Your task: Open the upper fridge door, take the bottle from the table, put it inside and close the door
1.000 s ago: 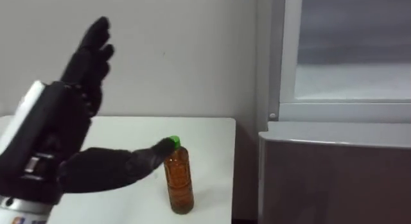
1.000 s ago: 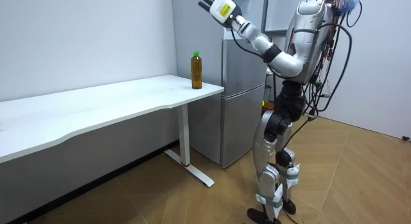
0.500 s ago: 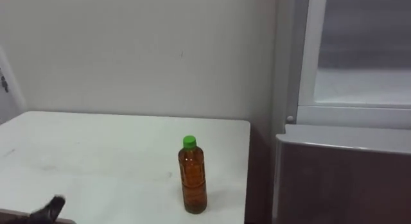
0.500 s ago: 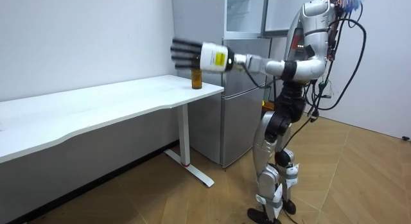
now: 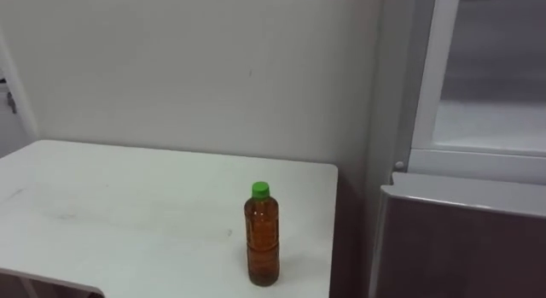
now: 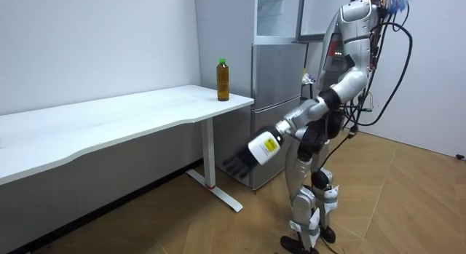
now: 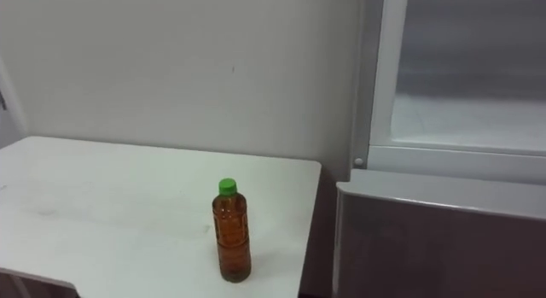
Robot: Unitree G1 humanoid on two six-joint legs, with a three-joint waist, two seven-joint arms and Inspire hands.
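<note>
- Bottle (image 5: 264, 236), amber with a green cap, stands upright on the white table (image 5: 128, 213). It is near the corner closest to the fridge (image 5: 461, 238) and is touched by nothing.
- That spot suits the task, I judge: it is just beside the fridge, so the carry to the upper compartment (image 5: 495, 102) should be short.
- The upper compartment looks open, with a pale shelf inside its white frame. That would leave the way in free, though I cannot be sure of the door.
- The left hand (image 6: 237, 165) hangs low beside the robot's legs, below the tabletop. Its fingers are straight and loose, and it holds nothing.
- With the hand well apart from it, the grasp is not yet begun.
- The eye views give its place against the table edge and the fridge's side.
- The room view adds the robot standing in front of the fridge, just off the table's end, and the low hand.
</note>
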